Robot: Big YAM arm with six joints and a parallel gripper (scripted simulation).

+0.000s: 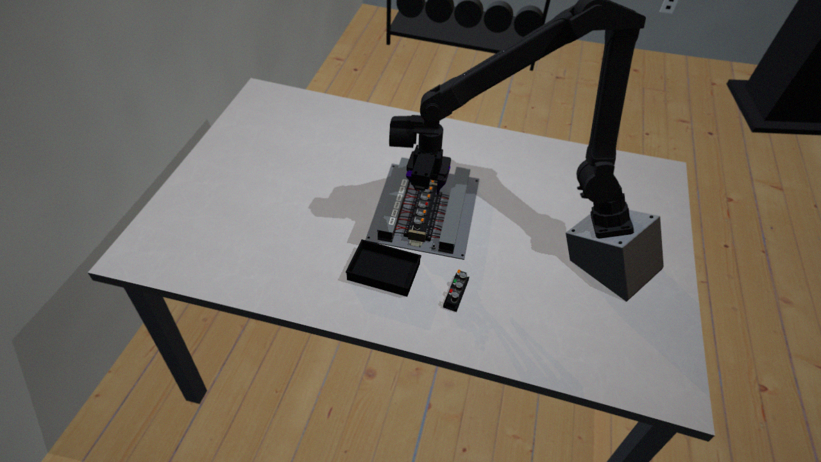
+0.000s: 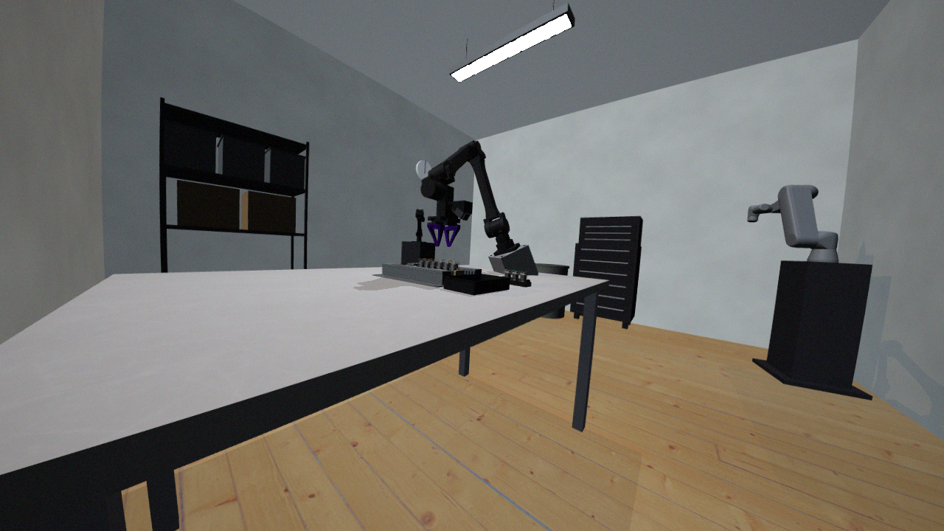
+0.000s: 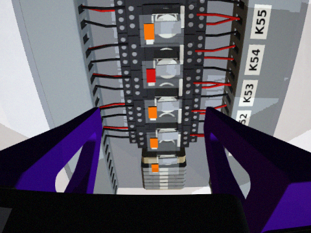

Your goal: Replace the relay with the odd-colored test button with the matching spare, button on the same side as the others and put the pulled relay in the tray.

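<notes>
A grey panel carries a row of relays. In the wrist view most have orange buttons, such as the relay beside label K55. The relay beside label K54 has a red button. All buttons sit on the left of the tops in this view. My gripper is open and empty. It hangs above the row, with its purple fingers on either side of it. A black tray lies in front of the panel. A small black holder with spare relays stands to its right.
The arm's grey base block stands at the table's right side. Red and black wires run from the sockets to wire ducts on both sides of the row. A shelf and another robot stand off the table.
</notes>
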